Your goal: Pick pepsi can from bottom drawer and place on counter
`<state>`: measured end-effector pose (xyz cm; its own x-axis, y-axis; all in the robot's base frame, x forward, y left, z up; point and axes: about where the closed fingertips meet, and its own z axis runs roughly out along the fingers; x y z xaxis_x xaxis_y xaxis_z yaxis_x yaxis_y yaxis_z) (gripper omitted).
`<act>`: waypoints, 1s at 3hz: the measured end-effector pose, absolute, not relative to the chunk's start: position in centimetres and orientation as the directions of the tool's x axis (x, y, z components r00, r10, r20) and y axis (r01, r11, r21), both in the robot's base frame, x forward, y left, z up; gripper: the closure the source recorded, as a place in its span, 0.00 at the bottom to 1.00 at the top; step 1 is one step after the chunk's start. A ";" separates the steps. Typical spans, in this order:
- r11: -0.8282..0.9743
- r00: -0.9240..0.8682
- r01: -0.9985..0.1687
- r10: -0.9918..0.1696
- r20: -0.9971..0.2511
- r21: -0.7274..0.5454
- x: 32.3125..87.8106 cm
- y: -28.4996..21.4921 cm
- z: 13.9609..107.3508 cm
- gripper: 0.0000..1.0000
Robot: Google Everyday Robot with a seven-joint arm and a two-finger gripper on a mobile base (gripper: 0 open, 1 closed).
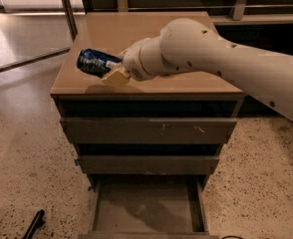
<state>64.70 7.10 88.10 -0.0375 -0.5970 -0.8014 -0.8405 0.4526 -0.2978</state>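
Cream arm (226, 59), tan gripper (111, 70) over counter (136, 29)

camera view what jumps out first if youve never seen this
The big white arm reaches in from picture right, its gripper shut on the pepsi can, held tilted over the counter near its front corner at picture left. Below, the bottom drawer stands pulled open.
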 end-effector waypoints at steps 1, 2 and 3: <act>0.457 -0.051 -0.841 -0.598 -0.800 -0.289 66.6 9.2 88.1 1.00; 0.472 -0.081 -0.839 -0.598 -0.797 -0.269 67.9 10.0 87.2 1.00; 0.487 -0.105 -0.836 -0.593 -0.798 -0.252 68.4 9.6 85.3 1.00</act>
